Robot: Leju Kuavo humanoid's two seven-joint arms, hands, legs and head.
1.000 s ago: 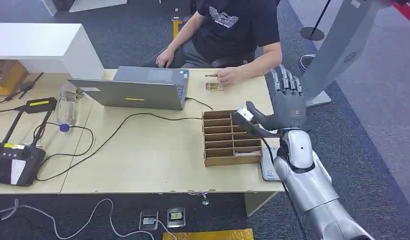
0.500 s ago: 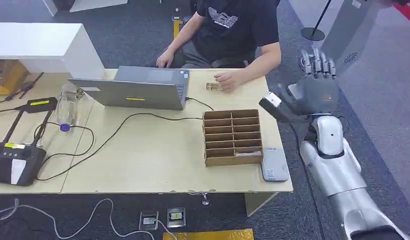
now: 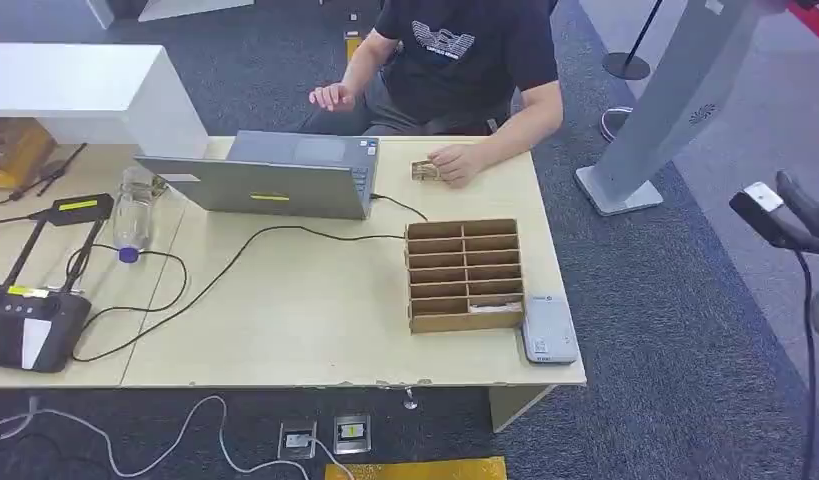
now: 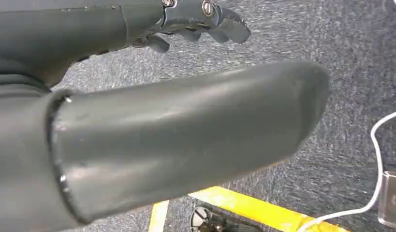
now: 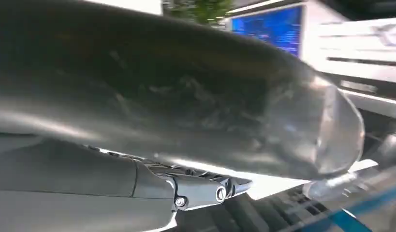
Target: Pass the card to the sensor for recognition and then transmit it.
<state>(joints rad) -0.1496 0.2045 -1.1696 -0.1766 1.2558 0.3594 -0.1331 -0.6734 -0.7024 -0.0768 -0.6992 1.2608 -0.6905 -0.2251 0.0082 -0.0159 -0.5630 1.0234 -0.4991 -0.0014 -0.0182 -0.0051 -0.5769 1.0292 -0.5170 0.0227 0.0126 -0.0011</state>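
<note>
Grey carpet surrounds a pale wooden bench (image 3: pixel 315 340), and a brown cardboard organiser (image 3: pixel 463 275) with two columns of shallow compartments serves as the landmark for all positions given. A pale flat item, judged to be the card (image 3: pixel 488 308), lies in the organiser's near compartment on the robot's right-hand column; its detail is too small to confirm. The sensor (image 3: pixel 548 330), a flat white-grey unit, lies just beside the organiser's near right corner, touching or almost touching its wall. Beyond the organiser a seated person (image 3: pixel 465 50) rests a hand on a small tan object (image 3: pixel 423 171). A laptop (image 3: pixel 275 180) stands to the organiser's left, with a black cable running between them. The right hand (image 3: pixel 785 215) is well to the right of the organiser, off the bench and over the carpet. The right wrist view shows its thumb apart from the fingers (image 5: pixel 200 189) with nothing between them. The left hand (image 4: pixel 138 125) hangs over the carpet, likewise spread and empty. Handling judgement: the card is expected to be light, thin, stiff and smooth, hence slippery and hard to lift from a flat floor. Take hold at the edge showing at the compartment mouth, pinching both faces between thumb and finger, then draw it out level. Keep the faces unobstructed for presentation to the sensor.
</note>
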